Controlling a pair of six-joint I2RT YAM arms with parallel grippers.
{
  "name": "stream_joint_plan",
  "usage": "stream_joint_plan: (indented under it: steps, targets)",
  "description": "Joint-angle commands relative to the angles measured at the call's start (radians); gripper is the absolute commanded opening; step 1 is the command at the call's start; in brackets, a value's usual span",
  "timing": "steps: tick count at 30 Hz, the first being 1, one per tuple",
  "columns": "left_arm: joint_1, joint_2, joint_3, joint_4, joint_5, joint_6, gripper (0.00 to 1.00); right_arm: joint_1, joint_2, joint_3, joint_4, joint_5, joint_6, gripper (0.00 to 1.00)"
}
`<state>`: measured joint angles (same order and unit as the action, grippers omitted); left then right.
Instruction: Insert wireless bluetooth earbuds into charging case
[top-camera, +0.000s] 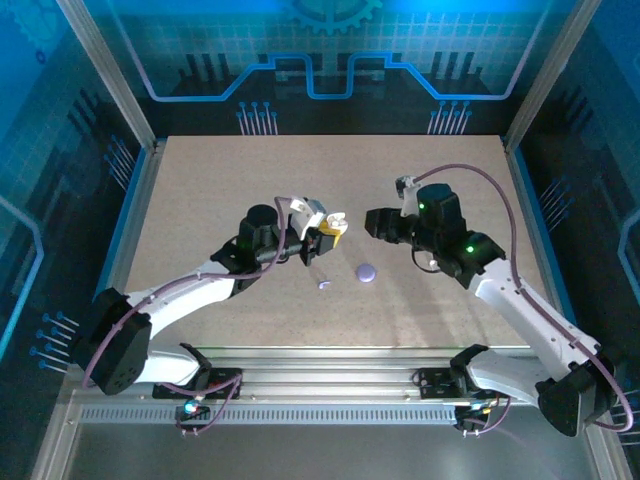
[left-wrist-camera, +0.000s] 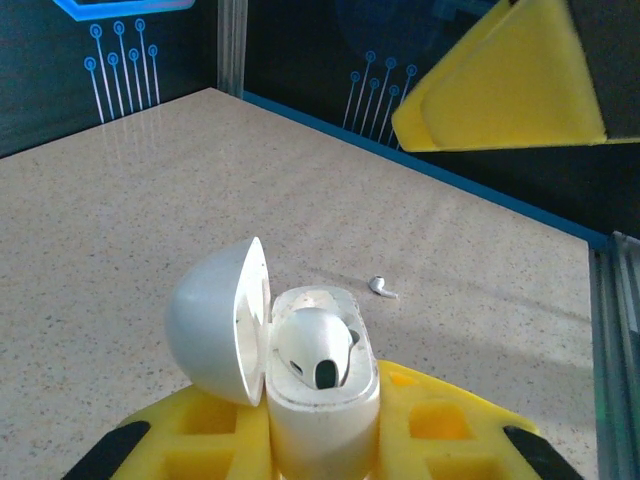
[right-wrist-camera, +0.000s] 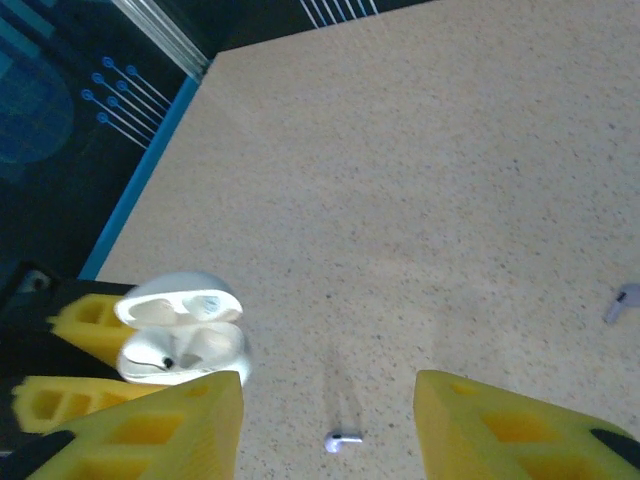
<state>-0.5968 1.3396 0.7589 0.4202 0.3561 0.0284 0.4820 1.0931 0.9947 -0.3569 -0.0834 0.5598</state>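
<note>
My L gripper (top-camera: 322, 238) clamps open charging case (left-wrist-camera: 320, 425), 1 earbud (left-wrist-camera: 312, 345) seated; R gripper (right-wrist-camera: 328, 392) part-open, empty, next needs loose earbud (right-wrist-camera: 342, 440) ahead.

One earbud (right-wrist-camera: 343, 440) lies loose near the open charging case (right-wrist-camera: 185, 345).

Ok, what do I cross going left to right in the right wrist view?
Case held in the left fingers → white earbud → lavender piece at the right edge.

No text, brand or number can be read. The back wall (top-camera: 200, 50) bears a wordless gear emblem (top-camera: 335, 12) at 12 o'clock, above blue circuit-line graphics (top-camera: 320, 75).
</note>
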Motion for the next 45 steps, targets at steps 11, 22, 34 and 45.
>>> stream_joint_plan:
  steps: [11,22,34,45]
  targets:
    - [-0.002,-0.007,0.079,-0.095,0.011,0.053,0.20,-0.181,0.121,0.125,-0.295,-0.097,-0.013,0.47]
    - [-0.002,0.037,0.113,-0.101,0.000,0.062,0.21,-0.314,0.251,0.207,-0.491,-0.043,-0.045,0.47]
    - [-0.002,0.101,0.191,-0.131,0.004,0.081,0.21,-0.431,0.355,0.258,-0.691,0.111,-0.168,0.47]
    - [0.000,0.155,0.227,-0.128,0.024,0.100,0.21,-0.476,0.507,0.257,-0.686,0.102,-0.283,0.44]
